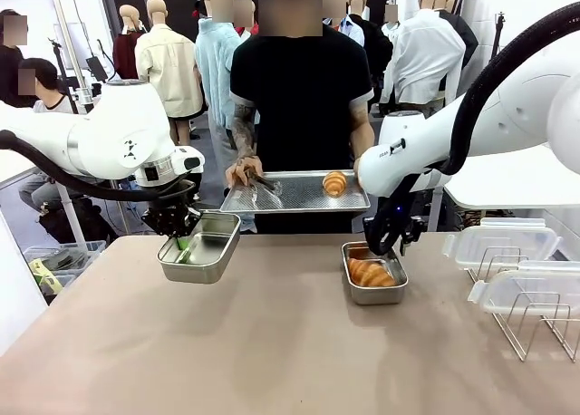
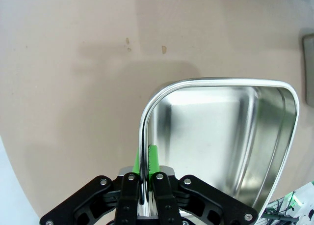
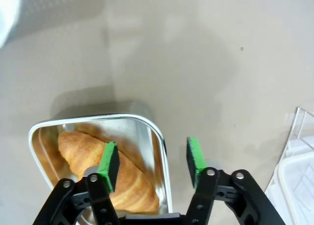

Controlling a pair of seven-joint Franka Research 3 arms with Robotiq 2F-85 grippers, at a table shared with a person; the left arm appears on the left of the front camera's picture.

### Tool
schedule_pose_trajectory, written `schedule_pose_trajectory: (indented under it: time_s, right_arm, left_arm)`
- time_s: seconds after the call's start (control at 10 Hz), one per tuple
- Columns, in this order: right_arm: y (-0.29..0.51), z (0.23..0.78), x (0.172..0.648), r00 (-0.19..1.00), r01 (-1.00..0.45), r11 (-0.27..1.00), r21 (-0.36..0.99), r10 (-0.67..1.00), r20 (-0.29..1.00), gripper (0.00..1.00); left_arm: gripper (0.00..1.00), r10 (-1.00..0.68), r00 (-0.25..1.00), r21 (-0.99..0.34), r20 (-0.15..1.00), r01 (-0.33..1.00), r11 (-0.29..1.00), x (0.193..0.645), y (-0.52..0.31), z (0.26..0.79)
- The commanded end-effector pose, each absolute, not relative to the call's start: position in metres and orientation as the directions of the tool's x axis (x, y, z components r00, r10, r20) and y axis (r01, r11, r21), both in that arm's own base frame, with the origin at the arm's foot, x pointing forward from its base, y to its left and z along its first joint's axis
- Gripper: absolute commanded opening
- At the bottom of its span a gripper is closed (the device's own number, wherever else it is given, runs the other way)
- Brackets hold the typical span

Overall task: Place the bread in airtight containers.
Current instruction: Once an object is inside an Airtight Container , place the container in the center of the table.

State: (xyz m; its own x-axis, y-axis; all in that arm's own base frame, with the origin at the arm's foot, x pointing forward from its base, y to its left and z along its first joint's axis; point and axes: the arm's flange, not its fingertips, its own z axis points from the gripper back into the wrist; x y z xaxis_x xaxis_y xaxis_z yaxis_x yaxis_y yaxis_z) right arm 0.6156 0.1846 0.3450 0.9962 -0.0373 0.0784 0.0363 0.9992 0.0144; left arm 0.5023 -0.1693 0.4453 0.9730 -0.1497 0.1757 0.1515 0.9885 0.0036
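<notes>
One croissant point(image 1: 372, 272) lies in the right tin point(image 1: 377, 294), with the right gripper point(image 1: 388, 245) above it, jaws apart and empty. The left gripper point(image 1: 184, 241) pinches the empty tin point(image 1: 198, 272) by its rim. The second croissant point(image 1: 334, 183) waits on the person's perforated tray point(image 1: 299, 202), and the clear lids point(image 1: 500, 241) are not yet fitted.

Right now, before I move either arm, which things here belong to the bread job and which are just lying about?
Job: empty tin, clamped at its rim by the left gripper; filled tin with one roll; second roll on the perforated tray; clear lids.
Lying about: the perforated tray itself, tongs in the person's hand, wire rack by the lids.
</notes>
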Motion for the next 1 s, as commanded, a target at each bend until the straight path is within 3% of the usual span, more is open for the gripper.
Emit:
schedule_pose_trajectory:
  time_s: [0.0, 0.5, 0.7, 0.9]
  right_arm:
    - [0.182, 0.354, 0.600, 0.993, 0.062, 0.998, -0.002, -0.062, 0.097, 1.00]
    - [0.167, 0.415, 0.541, 0.981, -0.098, 0.995, 0.002, 0.096, 0.167, 1.00]
    - [0.141, 0.464, 0.492, 0.964, -0.170, 0.981, -0.098, 0.186, 0.191, 1.00]
    - [0.102, 0.507, 0.469, 0.953, -0.256, 0.952, -0.167, 0.278, 0.121, 1.00]
  left_arm:
    - [0.00, -0.132, 0.971, 0.017, 0.198, 0.132, 0.991, 0.502, -0.170, 0.447]
    - [0.00, -0.132, 0.971, 0.017, 0.198, 0.132, 0.991, 0.502, -0.170, 0.447]
    - [0.00, -0.132, 0.971, 0.017, 0.198, 0.132, 0.991, 0.502, -0.170, 0.447]
    - [0.00, -0.132, 0.971, 0.017, 0.198, 0.132, 0.991, 0.502, -0.170, 0.447]
